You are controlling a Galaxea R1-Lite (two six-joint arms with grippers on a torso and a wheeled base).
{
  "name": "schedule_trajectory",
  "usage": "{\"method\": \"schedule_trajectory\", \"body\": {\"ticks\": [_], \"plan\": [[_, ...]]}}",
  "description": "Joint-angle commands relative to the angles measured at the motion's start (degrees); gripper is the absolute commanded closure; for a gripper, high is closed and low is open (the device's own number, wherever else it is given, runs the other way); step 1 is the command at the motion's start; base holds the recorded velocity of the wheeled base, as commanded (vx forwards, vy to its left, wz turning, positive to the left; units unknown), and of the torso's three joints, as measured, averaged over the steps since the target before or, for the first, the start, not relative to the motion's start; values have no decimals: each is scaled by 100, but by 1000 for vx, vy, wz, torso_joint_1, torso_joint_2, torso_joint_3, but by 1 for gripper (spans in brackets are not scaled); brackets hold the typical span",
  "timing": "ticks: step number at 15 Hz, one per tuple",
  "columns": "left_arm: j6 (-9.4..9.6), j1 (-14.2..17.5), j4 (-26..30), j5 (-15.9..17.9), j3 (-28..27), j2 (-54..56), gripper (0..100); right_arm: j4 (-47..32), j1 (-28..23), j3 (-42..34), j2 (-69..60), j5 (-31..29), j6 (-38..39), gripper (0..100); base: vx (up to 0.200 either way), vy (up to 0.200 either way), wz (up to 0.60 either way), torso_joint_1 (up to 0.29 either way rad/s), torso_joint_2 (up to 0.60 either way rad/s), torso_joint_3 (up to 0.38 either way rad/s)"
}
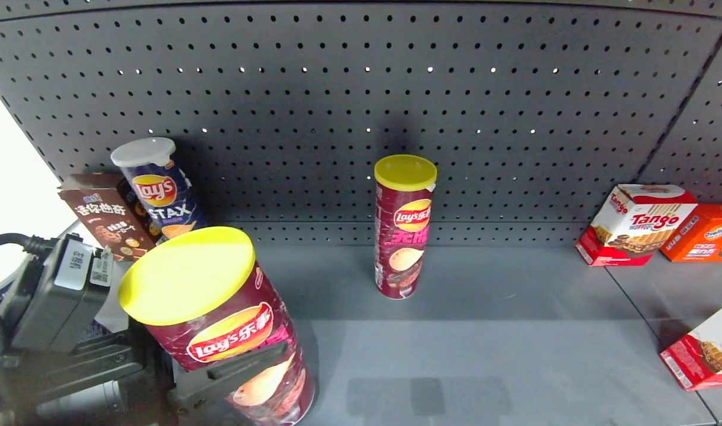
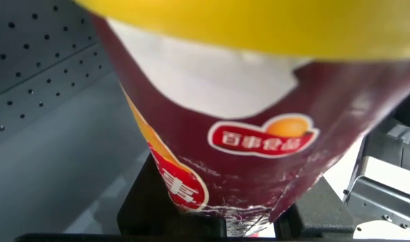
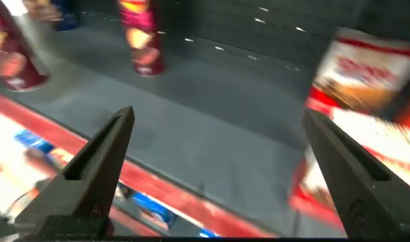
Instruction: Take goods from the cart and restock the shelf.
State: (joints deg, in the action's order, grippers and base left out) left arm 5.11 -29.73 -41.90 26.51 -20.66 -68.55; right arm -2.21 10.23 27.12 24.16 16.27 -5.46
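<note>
the left gripper (image 1: 234, 370) is clamped on a maroon chip can (image 1: 231, 337) with a yellow lid (image 1: 186, 275); one dark finger (image 1: 242, 362) crosses the can's lower body, and in the left wrist view the pads press both sides near its base (image 2: 235, 225). the can's long axis runs close to upright, lid end up and base down toward the grey shelf board (image 1: 485, 331), with the lid leaning a little to the robot's left in the head view. whether the base touches the board cannot be told.

beyond that gripper, toward the pegboard back panel (image 1: 361, 89), a blue chip can (image 1: 160, 192) with a white lid stands just beside a brown cookie box (image 1: 100, 216). to the gripper's right and farther back, well apart from it, a second maroon can (image 1: 403, 231) stands upright, yellow lid up.

the right gripper (image 3: 225, 175) hangs with its fingers spread wide apart, holding nothing, over the board's front edge. a red and white wafer box (image 3: 366, 74) lies near it, and farther back sits an orange box (image 1: 704, 234)
</note>
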Motion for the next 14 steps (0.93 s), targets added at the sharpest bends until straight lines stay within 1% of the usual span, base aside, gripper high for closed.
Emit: {"method": "schedule_trajectory", "body": {"ticks": [1,4,6,7,10,12,13,14], "plan": [[-1,3,-2,3,27,-1,100,458,638,302,1451,166,-95,0,0,0,0,0,0,0],[-1,3,-2,3,10,-18,100,572,990,636,2602,157,-113,0,0,0,0,0,0,0],[-1,3,-2,3,18,-36,100,1249,1113,698,3314,157,-113,0,0,0,0,0,0,0],[-1,3,-2,3,18,-45,100,1776,1139,733,3763,218,-95,0,0,0,0,0,0,0],[-1,3,-2,3,27,-62,100,2286,1315,838,4457,376,-104,0,0,0,0,0,0,0],[-1,11,-2,-6,27,-62,100,2901,1324,917,5046,420,-289,0,0,0,0,0,0,0],[-10,11,-2,-15,27,-62,100,3218,1324,988,5292,561,-289,0,0,0,0,0,0,0],[-10,11,-2,-24,27,-62,100,3473,1306,1067,5485,904,-289,0,0,0,0,0,0,0]]}}
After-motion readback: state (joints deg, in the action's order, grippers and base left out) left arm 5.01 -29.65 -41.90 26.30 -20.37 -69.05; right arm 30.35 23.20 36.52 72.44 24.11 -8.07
